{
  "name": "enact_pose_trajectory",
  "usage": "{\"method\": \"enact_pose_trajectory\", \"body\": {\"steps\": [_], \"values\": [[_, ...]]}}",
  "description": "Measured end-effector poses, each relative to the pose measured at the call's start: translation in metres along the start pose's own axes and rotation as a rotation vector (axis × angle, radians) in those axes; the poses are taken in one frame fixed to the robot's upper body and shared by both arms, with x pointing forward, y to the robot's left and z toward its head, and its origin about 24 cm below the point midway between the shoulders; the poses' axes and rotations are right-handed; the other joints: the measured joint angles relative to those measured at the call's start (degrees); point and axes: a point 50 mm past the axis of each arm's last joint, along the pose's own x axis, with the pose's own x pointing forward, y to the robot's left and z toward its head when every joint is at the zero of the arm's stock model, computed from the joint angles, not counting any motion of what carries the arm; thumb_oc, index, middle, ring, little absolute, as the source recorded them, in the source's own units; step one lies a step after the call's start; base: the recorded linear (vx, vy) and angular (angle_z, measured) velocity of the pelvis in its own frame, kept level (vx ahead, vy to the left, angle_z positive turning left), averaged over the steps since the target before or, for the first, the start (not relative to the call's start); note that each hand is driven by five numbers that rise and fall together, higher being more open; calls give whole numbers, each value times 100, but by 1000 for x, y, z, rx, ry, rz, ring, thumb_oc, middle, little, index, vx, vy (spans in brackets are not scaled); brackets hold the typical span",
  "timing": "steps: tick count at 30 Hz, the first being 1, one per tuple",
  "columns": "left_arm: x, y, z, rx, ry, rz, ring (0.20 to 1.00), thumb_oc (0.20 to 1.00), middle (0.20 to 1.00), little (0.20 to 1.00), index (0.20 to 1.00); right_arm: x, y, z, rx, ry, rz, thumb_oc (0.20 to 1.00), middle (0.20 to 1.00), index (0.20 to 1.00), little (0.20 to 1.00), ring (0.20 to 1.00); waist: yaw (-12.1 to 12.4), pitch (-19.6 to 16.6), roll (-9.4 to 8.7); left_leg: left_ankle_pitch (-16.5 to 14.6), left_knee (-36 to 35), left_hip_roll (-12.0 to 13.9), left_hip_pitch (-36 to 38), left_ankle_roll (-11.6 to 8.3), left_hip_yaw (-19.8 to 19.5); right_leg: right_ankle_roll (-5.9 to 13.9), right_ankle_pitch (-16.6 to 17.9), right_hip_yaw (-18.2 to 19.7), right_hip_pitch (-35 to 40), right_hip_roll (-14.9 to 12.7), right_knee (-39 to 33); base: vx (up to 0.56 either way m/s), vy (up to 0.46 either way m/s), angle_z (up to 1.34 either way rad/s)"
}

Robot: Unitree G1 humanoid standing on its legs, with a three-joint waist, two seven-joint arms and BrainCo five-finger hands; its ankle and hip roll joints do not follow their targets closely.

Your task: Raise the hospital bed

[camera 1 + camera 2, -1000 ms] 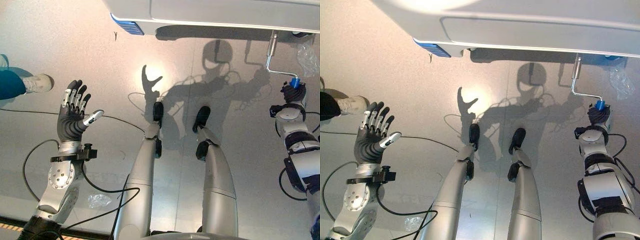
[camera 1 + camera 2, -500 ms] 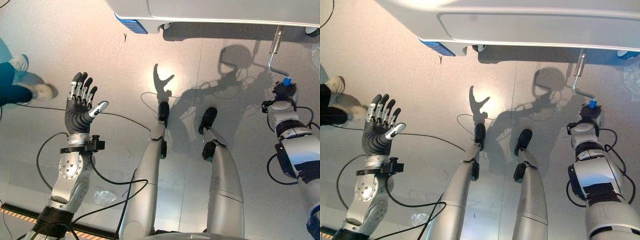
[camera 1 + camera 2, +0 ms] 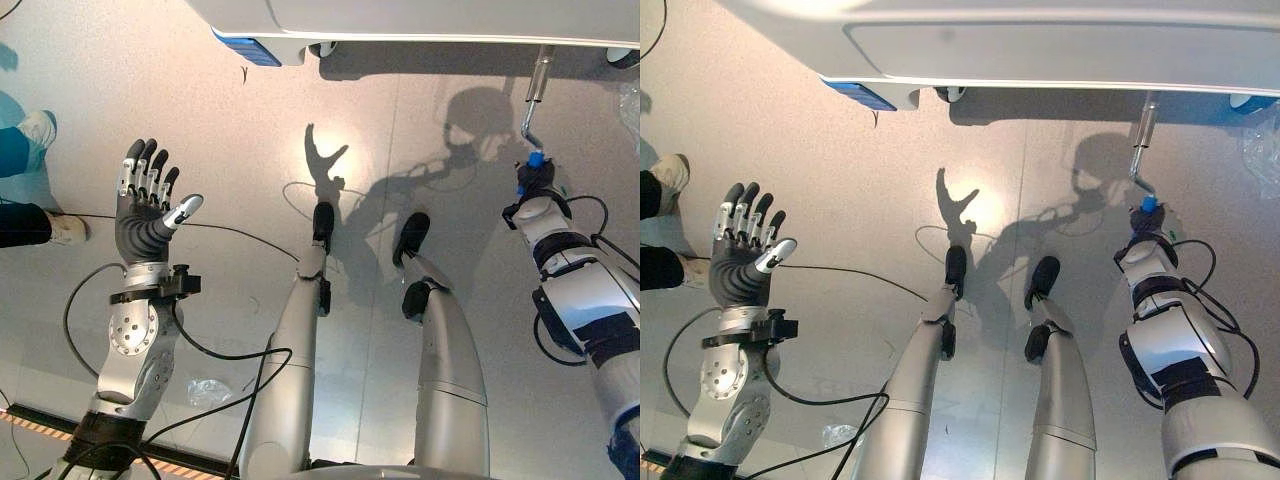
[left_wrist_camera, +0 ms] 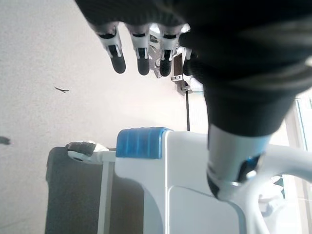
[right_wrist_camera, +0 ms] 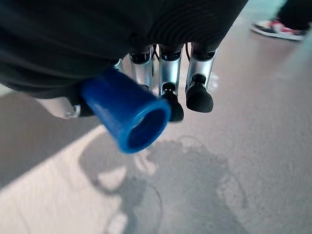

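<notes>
Right wrist view: right hand (image 5: 165,73) clamps blue crank handle (image 5: 129,119) above grey floor (image 5: 253,161); left hand (image 3: 145,215) splayed.

White hospital bed (image 3: 420,18); its blue-tipped metal crank (image 3: 531,115) hangs down, seemingly tilted.

person's shoes (image 3: 38,128), crumpled plastic (image 3: 207,391)
</notes>
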Motion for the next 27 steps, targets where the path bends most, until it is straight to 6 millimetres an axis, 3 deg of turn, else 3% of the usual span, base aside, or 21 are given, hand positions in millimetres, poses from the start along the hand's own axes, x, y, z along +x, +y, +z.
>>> {"method": "enact_pose_trajectory", "body": {"steps": [3,6,17,21,25,26,27], "values": [[0,0,0,0,0,0,1000,1000,1000,1000,1000,-6,15,19,-61,-89,58,200,200,200,200,200,18,-6,37,-15,1,28,-4,-21,-6,-15,-11,-11,0,27,-5,0,0,0],[0,0,0,-1,0,-3,1000,1000,1000,1000,1000,-16,31,52,-28,-197,99,200,200,200,200,200,15,-28,74,-21,9,34,8,-30,-12,-21,-17,-15,15,31,-3,0,0,0],[-4,-2,-3,-21,9,-13,1000,1000,1000,1000,1000,-26,36,65,14,-341,129,200,200,200,200,200,-43,-103,198,-44,39,96,26,-75,-51,-30,-61,-140,61,39,-3,3,8,-2],[-7,0,-8,-41,10,36,1000,1000,1000,1000,1000,-58,34,75,252,-557,213,200,200,200,200,200,-155,-153,296,-84,124,111,-73,-123,-70,-56,-76,-180,1,49,24,3,15,-1],[-8,1,-11,-47,16,54,1000,1000,1000,1000,1000,-64,36,80,319,-604,229,200,200,200,200,200,-171,-153,298,-98,115,165,-93,-148,-72,-90,-63,-184,-39,102,21,0,6,-4],[-7,-4,-13,-57,16,52,1000,1000,1000,1000,1000,-68,27,67,352,-612,232,200,200,200,200,200,-240,-150,312,-102,131,196,-96,-165,-117,-102,-78,-185,-42,105,42,-2,28,10],[-12,-4,-13,-80,5,90,1000,1000,1000,1000,1000,-91,5,56,477,-722,235,200,200,200,200,200,-85,-172,420,-111,113,142,-185,-148,-99,-70,-129,-193,-123,81,28,1,7,8]]}}
